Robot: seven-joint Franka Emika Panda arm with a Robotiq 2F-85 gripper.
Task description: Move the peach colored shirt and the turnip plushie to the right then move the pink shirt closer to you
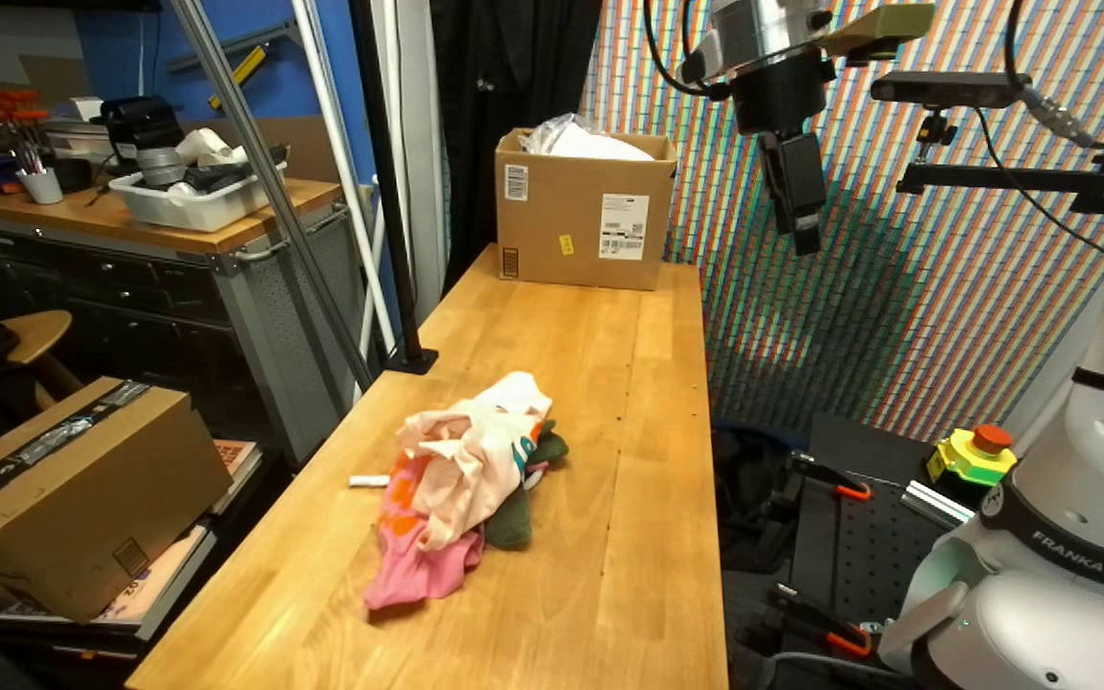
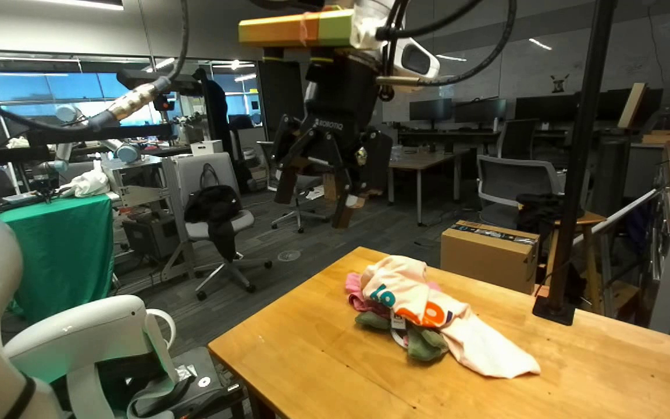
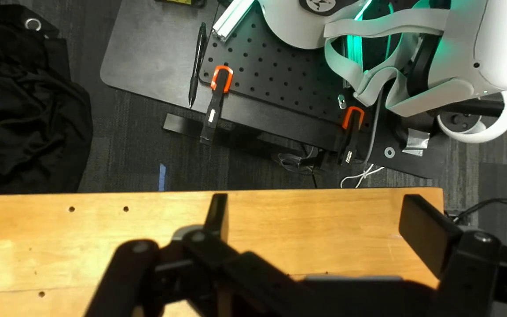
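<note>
In an exterior view, we see the limp, creased peach shirt (image 1: 473,458) at eight o'clock from the spread gripper (image 1: 804,228).

Upper shirt (image 1: 472,460) over lower shirt (image 1: 425,569) and plushie (image 1: 511,522), all on the table (image 1: 657,537)

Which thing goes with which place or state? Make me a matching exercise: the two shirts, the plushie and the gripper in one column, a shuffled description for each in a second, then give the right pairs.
Column one
1. peach shirt
2. pink shirt
3. plushie
4. gripper

Column two
A. green parts poking out from under a shirt
B. open, up in the air
C. lying on top of the other shirt
D. partly covered by the other shirt

Right pairs
1-C
2-D
3-A
4-B
</note>
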